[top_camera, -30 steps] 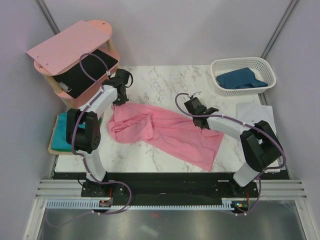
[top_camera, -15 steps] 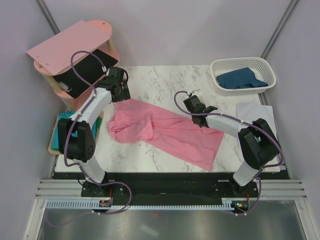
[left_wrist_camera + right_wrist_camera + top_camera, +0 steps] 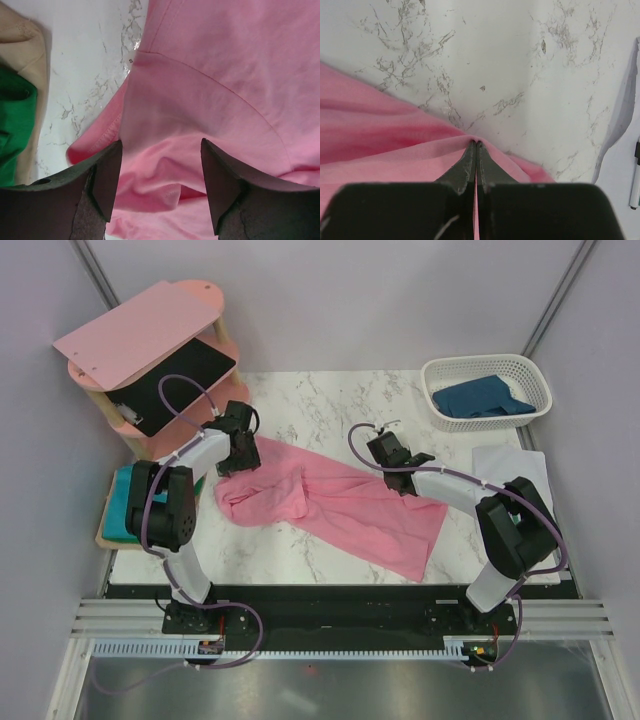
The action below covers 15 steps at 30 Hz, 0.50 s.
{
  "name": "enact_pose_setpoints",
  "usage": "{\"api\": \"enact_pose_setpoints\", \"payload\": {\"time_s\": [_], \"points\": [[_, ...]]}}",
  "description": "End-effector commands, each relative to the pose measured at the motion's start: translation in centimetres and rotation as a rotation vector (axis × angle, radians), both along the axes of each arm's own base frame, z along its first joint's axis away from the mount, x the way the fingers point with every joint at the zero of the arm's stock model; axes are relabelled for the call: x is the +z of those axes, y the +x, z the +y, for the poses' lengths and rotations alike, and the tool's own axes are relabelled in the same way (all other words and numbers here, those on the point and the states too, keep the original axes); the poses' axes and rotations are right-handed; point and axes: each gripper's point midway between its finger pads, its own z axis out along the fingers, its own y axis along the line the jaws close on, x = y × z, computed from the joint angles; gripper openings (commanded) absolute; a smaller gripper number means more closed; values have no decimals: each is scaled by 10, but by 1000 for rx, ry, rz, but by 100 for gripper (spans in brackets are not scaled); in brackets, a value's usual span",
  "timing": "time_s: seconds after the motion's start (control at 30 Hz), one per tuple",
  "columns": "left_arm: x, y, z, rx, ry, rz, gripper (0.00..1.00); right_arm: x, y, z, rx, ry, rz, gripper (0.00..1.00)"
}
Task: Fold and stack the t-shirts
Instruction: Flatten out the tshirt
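The light pink t-shirt [image 3: 340, 502] lies crumpled and spread slantwise across the marble table [image 3: 330, 400]. My left gripper [image 3: 238, 458] hovers open over its bunched left end. In the left wrist view its fingers [image 3: 102, 175] straddle a pink fold [image 3: 165, 175] without closing on it. My right gripper [image 3: 397, 476] is shut on the shirt's far edge, and the pinched ridge of cloth [image 3: 420, 145] shows at the tips [image 3: 476, 146]. A teal t-shirt [image 3: 124, 502] lies folded on folded beige cloth at the left. A dark blue t-shirt [image 3: 482, 398] sits in the white basket [image 3: 530, 375].
A pink wooden shelf unit [image 3: 140, 335] holding a black panel stands at the back left, close to my left arm. White paper [image 3: 512, 465] lies at the right edge, with a pen [image 3: 634, 175] on it. The beige folded cloth under the teal shirt shows beside the pink cloth.
My left gripper has opened. That arm lifted back toward the shelf, then came down over the shirt's left end. The right gripper stayed shut on the far edge.
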Motion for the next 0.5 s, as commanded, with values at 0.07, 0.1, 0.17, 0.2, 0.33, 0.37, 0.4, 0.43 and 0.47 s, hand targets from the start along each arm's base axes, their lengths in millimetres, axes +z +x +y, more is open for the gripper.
{"api": "enact_pose_setpoints", "payload": {"time_s": [0.07, 0.1, 0.17, 0.2, 0.33, 0.37, 0.4, 0.43, 0.47], "points": [[-9, 10, 8, 54, -24, -32, 66, 4, 1, -2, -7, 14, -22, 0], [-10, 9, 9, 52, -23, -28, 60, 3, 1, -2, -9, 14, -20, 0], [-11, 6, 10, 51, -21, -21, 60, 2, 1, -1, -8, 17, -17, 0], [-9, 5, 10, 53, -21, -26, 60, 1, 1, 0, -10, 20, -15, 0], [-5, -5, 13, 63, -22, -36, 69, -1, 1, 2, -8, 27, -12, 0], [-4, -8, 14, 65, -18, -37, 70, -1, 1, 1, -8, 26, -9, 0], [-2, -9, 15, 67, -17, -41, 70, -2, 1, 1, -9, 24, -9, 0], [0, -13, 16, 69, -15, -45, 70, -2, 1, 1, -8, 25, -8, 0], [1, -15, 16, 69, -14, -48, 70, -3, 0, 1, -9, 24, -6, 0]]}}
